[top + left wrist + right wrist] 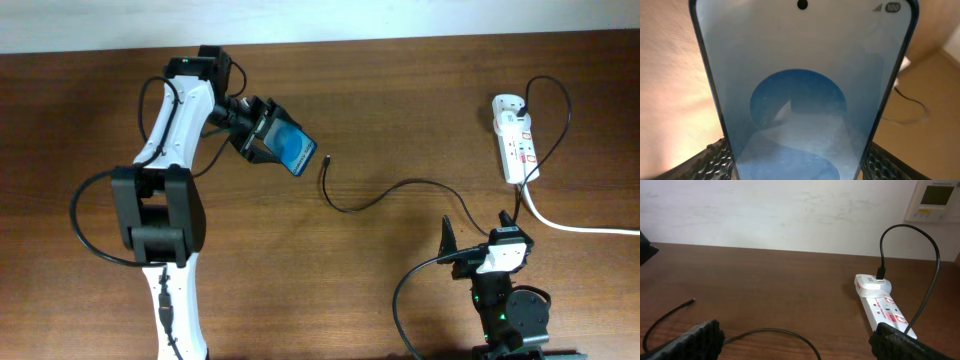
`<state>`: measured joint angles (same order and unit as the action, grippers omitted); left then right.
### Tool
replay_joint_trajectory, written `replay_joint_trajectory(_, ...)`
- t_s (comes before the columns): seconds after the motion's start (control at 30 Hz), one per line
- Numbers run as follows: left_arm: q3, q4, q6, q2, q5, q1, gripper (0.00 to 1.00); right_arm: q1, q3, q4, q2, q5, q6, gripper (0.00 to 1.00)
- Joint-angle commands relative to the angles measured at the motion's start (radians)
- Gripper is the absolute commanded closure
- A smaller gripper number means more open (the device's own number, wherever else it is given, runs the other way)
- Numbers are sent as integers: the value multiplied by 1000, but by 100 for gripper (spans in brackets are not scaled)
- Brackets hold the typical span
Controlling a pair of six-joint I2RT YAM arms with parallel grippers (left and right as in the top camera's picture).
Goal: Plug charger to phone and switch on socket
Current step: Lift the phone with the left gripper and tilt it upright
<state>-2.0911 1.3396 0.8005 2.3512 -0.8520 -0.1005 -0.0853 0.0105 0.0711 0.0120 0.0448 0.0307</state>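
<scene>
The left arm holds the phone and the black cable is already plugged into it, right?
Not quite. The left gripper holds the phone, but the charger is not plugged in: the overhead view shows its tip lying on the table, apart from the phone.

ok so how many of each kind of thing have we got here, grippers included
phone: 1, held by the left gripper
socket: 1
cables: 2, the black charger and the thick white cord
grippers: 2, left gripper and right gripper
total: 6
</scene>
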Motion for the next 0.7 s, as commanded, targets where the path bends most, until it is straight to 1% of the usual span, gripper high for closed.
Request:
replay_joint_trajectory(0.0, -32, 33, 52, 5, -212, 3, 100, -6, -5, 7, -5, 16, -1, 2)
replay_joint_trajectory(0.13, -32, 136, 68, 5, -332, 3, 100, -6, -5, 6, -5, 16, -1, 2)
replay_joint_trajectory(0.23, -32, 175, 72, 5, -430, 3, 100, -6, -5, 7, -5, 16, -1, 2)
replay_joint_trajectory(0.27, -32, 187, 83, 5, -443, 3, 100, -6, -5, 7, -5, 16, -1, 2)
replay_joint_trajectory(0.33, -32, 223, 147, 5, -456, 5, 100, -6, -5, 7, -5, 16, -1, 2)
replay_joint_trajectory(0.37, -32, 222, 153, 5, -487, 5, 100, -6, -5, 7, -5, 16, -1, 2)
replay_joint_trajectory(0.5, -32, 222, 279, 5, -499, 32, 100, -6, -5, 7, -5, 16, -1, 2)
replay_joint_trajectory(0.57, -32, 217, 310, 5, -499, 56, 100, -6, -5, 7, -5, 16, -1, 2)
replay_joint_trajectory(0.67, -32, 217, 308, 5, -495, 79, 100, -6, -5, 7, -5, 16, -1, 2)
